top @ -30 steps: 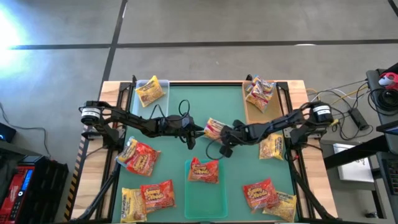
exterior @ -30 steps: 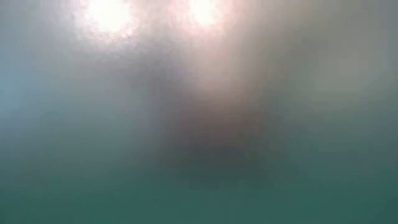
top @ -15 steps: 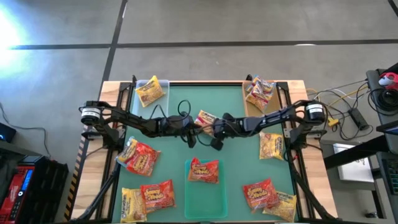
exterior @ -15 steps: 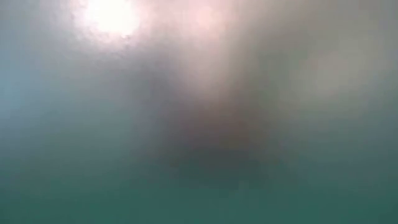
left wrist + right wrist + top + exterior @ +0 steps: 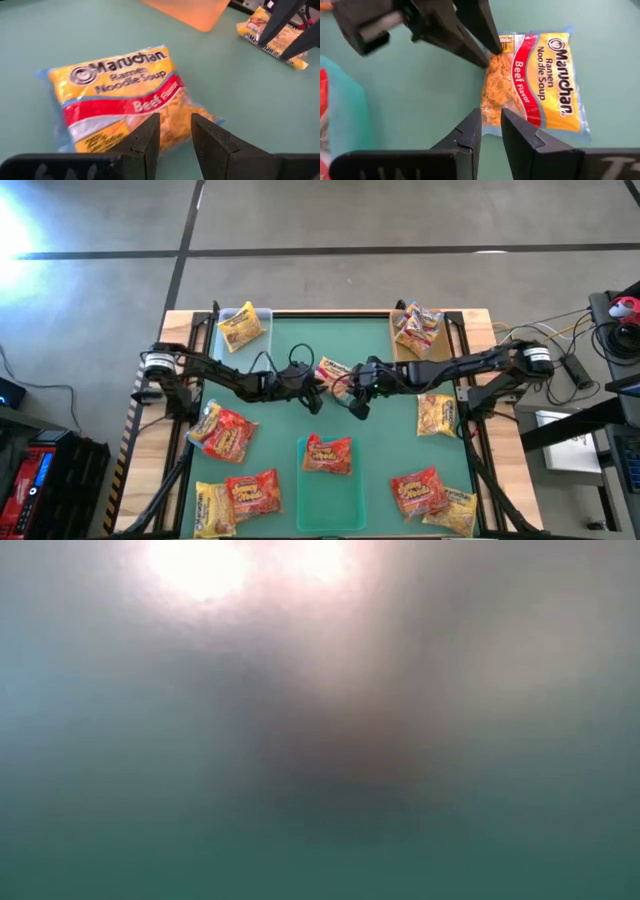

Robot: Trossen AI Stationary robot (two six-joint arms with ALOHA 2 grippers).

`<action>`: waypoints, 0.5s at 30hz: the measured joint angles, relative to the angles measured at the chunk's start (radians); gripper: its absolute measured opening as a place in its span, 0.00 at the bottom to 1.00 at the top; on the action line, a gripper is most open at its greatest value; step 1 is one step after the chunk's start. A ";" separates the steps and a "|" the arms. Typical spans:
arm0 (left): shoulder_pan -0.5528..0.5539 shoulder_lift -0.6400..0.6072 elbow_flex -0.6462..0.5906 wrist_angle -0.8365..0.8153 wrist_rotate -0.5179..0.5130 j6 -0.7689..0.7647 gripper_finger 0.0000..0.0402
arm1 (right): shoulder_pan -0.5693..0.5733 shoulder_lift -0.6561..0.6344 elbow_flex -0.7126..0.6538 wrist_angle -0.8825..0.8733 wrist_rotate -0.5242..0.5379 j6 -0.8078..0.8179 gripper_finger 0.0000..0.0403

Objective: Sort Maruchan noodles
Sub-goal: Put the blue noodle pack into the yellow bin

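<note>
A yellow Maruchan beef packet with a red band lies flat on the green mat at the table's middle, between both grippers. My left gripper is narrowly open, and its fingertips stand at the packet's corner on the left, near side. My right gripper hovers just right of the packet toward the near edge. It is narrowly open and holds nothing. The low view shows only blur. My left gripper comes slanting down from the table's left, a finger on either side of the packet's corner. I cannot tell whether the fingers touch it. The packet lies flat on the mat.
A clear tray at far left holds a yellow packet. A brown tray at far right holds several packets. A red packet lies on the green tray at near centre. Loose packets lie at near left, near right and right.
My right gripper moved toward the table's left and far edge, and the beef packet went with it. It then drew back a little to the right and now stands clear of the packet. My left gripper moved down toward the packet.
</note>
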 joint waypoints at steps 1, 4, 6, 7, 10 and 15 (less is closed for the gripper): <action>0.000 0.012 0.011 -0.001 0.000 -0.001 0.23 | 0.000 -0.011 -0.001 -0.012 0.000 0.000 0.16; 0.000 0.040 0.032 -0.025 -0.014 -0.009 0.23 | 0.000 -0.044 -0.001 -0.016 0.000 0.001 0.16; 0.000 0.049 0.038 -0.051 -0.017 -0.012 0.23 | 0.000 -0.061 -0.001 -0.020 0.000 0.000 0.16; 0.000 0.052 0.041 -0.068 -0.020 -0.012 0.23 | 0.000 -0.068 -0.001 -0.026 0.000 0.000 0.16; 0.000 0.057 0.047 -0.096 -0.054 -0.015 0.23 | 0.000 -0.083 -0.001 -0.036 0.000 0.001 0.16; -0.001 0.055 0.047 -0.136 -0.065 -0.033 0.23 | -0.004 -0.100 -0.001 -0.045 0.001 -0.006 0.16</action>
